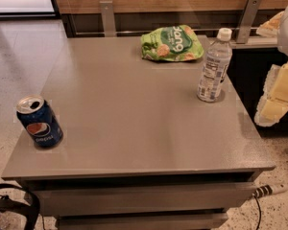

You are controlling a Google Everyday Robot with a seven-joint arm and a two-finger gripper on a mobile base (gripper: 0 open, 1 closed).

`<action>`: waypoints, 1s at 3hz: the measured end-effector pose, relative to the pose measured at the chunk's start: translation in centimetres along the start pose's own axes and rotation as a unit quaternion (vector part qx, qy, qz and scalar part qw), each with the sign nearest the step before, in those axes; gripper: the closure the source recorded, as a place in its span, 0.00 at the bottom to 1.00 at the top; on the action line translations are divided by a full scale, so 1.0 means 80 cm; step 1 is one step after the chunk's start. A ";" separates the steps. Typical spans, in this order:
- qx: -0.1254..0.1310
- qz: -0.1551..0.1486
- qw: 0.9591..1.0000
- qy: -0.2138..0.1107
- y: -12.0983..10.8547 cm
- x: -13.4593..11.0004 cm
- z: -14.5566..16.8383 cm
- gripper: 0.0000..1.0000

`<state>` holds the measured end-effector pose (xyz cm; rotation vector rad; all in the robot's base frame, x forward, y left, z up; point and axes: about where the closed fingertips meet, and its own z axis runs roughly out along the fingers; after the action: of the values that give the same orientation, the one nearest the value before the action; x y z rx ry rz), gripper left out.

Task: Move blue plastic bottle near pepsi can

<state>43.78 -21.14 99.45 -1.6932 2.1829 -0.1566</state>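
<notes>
The bottle [214,66] stands upright near the back right corner of the surface [134,109], white cap on, well apart from the can [38,123], which sits at the front left, close to the left edge. The pincer [274,104] hangs off the right side of the surface, beside the bottle but not touching it, and holds nothing; it is fully open. The whole move is yet to be done, and the chief risk looks to be the bottle itself: it is tall, narrow and probably light, so a sideways approach that meets it off-centre or too high could tip it before any grip closes. Thin clear plastic may also buckle or slip if squeezed hard or taken near the cap. A bag of chips [172,43] lies just behind and to the left of the bottle, so a wide swing on the way in could brush it. The carry runs diagonally across almost the full surface, and a low carry could drag the bottle's base and topple it. The finish is the tightest part: the can has little room between it and the edge, so a bottle set down too close could nudge it off, while a cautious release too far away would leave the two apart.
</notes>
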 end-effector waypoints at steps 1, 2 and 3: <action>0.000 0.000 1.000 0.000 0.000 0.000 0.000 0.00; 0.011 0.019 1.000 -0.009 -0.015 0.011 0.000 0.00; 0.039 0.071 0.995 -0.050 -0.047 0.048 -0.001 0.00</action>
<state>46.37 -25.83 99.85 -1.4649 2.1842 -0.1144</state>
